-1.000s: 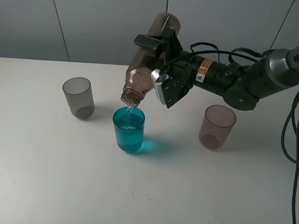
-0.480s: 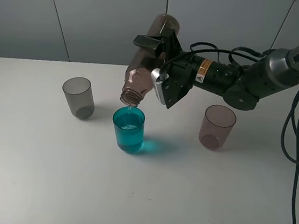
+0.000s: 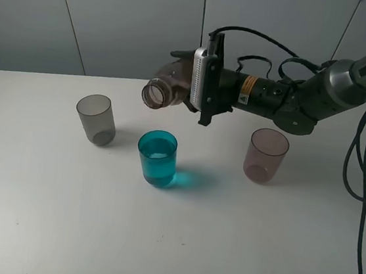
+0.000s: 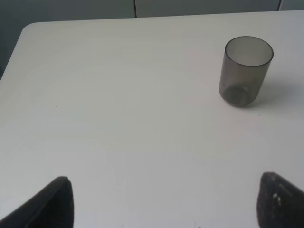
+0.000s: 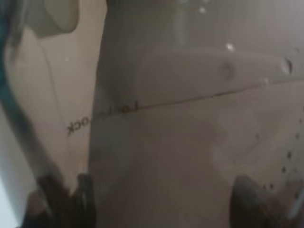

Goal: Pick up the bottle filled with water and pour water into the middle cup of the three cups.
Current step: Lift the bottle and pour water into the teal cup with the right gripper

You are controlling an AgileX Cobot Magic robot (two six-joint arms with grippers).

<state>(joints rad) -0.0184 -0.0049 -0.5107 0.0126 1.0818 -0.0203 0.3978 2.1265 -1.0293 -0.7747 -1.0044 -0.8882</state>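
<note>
My right gripper (image 3: 195, 85) is shut on the smoky-brown bottle (image 3: 164, 90), which lies about level in the air. Its open mouth faces left, above and slightly behind the middle cup (image 3: 157, 158). That teal-blue tumbler stands on the table (image 3: 61, 216), mostly full of water. No water runs from the bottle. The grey cup (image 3: 96, 119) stands to its left and the pinkish cup (image 3: 267, 155) to its right. The bottle's wall (image 5: 190, 118) fills the right wrist view. The left wrist view shows my left gripper (image 4: 164, 202) open above bare table, the grey cup (image 4: 246, 71) beyond it.
The right arm (image 3: 286, 99) reaches in from the right, above the pinkish cup. Black cables (image 3: 365, 164) hang at the right edge. A grey wall (image 3: 117, 17) stands behind the table's far edge.
The bottle has swung up from its steep downward tilt over the teal cup to about level. Its mouth has risen and the thin stream of water has stopped.
</note>
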